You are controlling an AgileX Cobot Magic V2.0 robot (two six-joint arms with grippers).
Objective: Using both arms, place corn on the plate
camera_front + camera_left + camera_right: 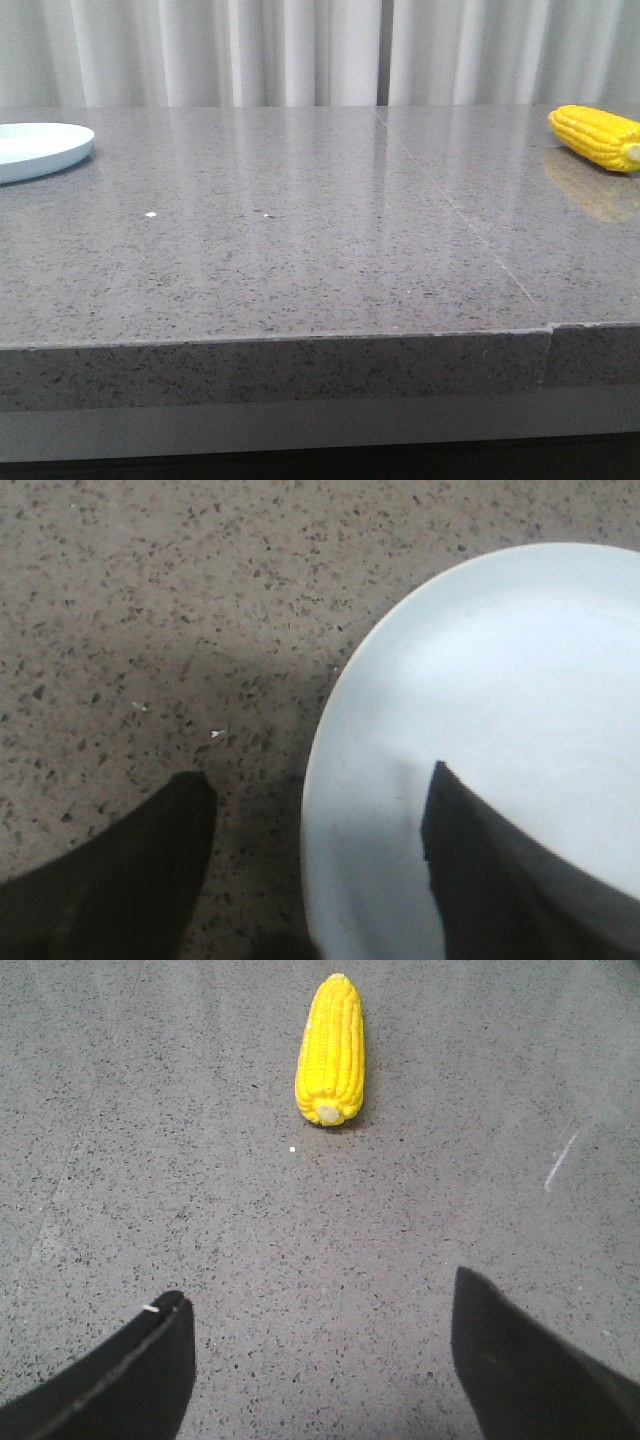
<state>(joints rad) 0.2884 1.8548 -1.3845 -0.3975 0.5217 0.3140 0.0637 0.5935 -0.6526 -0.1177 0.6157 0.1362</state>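
Speckled grey stone table [300,250] filled the front view from the near edge back; no arm showed in that view. Plate [35,150] sat at the far left edge of the frame, corn [597,138] at the far right edge, well apart, full table width between them.

Right wrist view: right gripper [320,1350] had its jaws spread wide, nothing between them, both fingers at the bottom corners over bare table. Corn [332,1048] lay beyond them at upper centre, roughly on the gripper's centreline. Long axis ran nearly straight away from the jaws, pale cut end facing them, tip pointing off. So the spread jaws already straddled the cob's width direction. My read: forward reach and a drop would do, no wrist roll needed.

Left wrist view: left gripper [310,880] was also spread and empty. One finger was over the table, the other over the plate [500,730], with the plate rim between them. Couldn't tell whether it touched the rim.

Right arm was the nearer one to the corn, left to the plate. Corn not yet gripped.
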